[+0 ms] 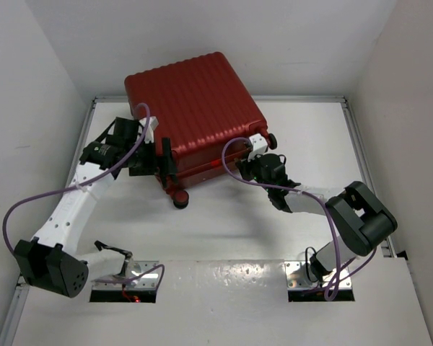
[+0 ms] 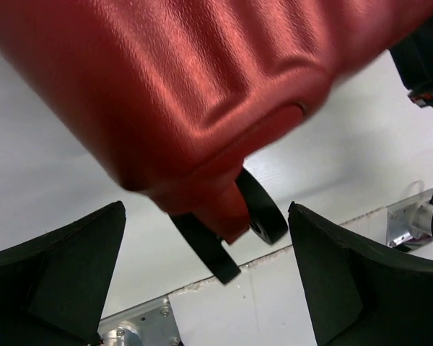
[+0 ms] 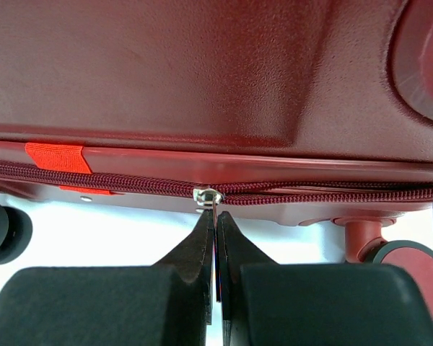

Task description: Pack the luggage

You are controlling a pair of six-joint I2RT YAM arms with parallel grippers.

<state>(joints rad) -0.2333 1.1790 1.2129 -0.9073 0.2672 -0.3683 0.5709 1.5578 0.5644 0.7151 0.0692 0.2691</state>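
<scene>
While the left claw point(image 2: 206, 216) gapes at the luggage point(image 1: 195, 108), the right claw point(image 3: 216, 241) pinches its zipper pull point(image 3: 213, 207).

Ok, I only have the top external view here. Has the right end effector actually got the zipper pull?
Observer: Yes. In the right wrist view, the right end effector is shut on the zipper pull of the suitcase.
Operator: Closed on either side of it?
Observer: Left of the pull the zipper is joined; to the right it seems to split into two rows.
Operator: And the left end effector?
Observer: In the left wrist view, the left end effector is open. A suitcase corner with a wheel sits between its fingers, which aren't touching it.
</scene>
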